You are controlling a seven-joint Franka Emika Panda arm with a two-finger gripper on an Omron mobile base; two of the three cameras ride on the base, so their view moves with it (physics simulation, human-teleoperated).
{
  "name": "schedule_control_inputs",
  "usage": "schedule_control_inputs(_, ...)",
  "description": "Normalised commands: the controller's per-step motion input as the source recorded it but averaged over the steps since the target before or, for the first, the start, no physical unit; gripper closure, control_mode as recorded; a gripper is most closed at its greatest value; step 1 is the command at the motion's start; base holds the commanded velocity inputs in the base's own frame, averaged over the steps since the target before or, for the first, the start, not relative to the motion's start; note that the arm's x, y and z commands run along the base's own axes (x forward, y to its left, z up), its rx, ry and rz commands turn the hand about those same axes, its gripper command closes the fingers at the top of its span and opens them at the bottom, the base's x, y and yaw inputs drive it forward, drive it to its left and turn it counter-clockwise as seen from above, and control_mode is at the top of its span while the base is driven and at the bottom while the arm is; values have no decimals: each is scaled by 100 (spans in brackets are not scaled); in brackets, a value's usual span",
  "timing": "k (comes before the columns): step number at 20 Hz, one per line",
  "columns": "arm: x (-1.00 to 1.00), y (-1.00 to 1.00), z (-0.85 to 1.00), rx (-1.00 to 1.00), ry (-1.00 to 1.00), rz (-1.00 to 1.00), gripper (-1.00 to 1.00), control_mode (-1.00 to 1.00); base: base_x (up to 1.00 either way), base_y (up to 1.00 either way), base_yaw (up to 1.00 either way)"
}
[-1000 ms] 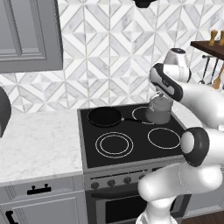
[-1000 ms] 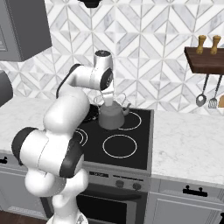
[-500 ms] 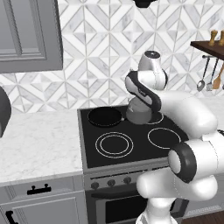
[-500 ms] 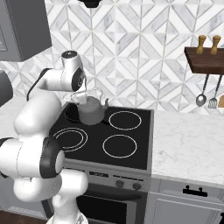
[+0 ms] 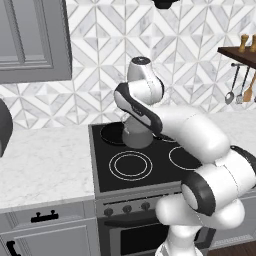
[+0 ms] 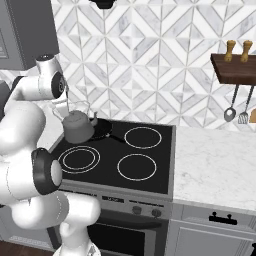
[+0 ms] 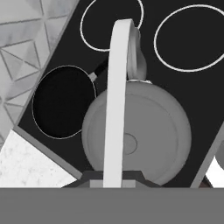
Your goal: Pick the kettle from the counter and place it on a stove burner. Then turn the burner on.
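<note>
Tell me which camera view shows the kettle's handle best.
The hand view: the handle arches across the kettle, pale and close. In the right base view the kettle shows its handle thin and faint; in the left base view the arm partly hides the kettle.

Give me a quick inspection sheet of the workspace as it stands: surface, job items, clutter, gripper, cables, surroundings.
Surface: black glass cooktop, white marble counter either side.
Job items: kettle carried by its handle above the cooktop's left side, near the frying pan; double-ring burner at front left, unlit and bare.
Clutter: frying pan on the rear-left burner.
Gripper: gripper shut on the kettle's handle.
Cables: nothing seen.
Surroundings: patterned tile backsplash, wooden shelf with two shakers, hanging utensils beneath, stove knobs on the front.
</note>
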Motion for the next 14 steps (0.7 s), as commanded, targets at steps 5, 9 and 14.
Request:
schedule_control_inputs(5, -20, 43, -51, 9, 0, 9, 100, -100, 0, 0, 0)
schedule_control_inputs(9, -8, 4, -65, 4, -12, 3, 100, -100, 0, 0, 0)
schedule_control_inputs(14, 0, -3, -34, 0, -6, 0, 100, -100, 0, 0, 0)
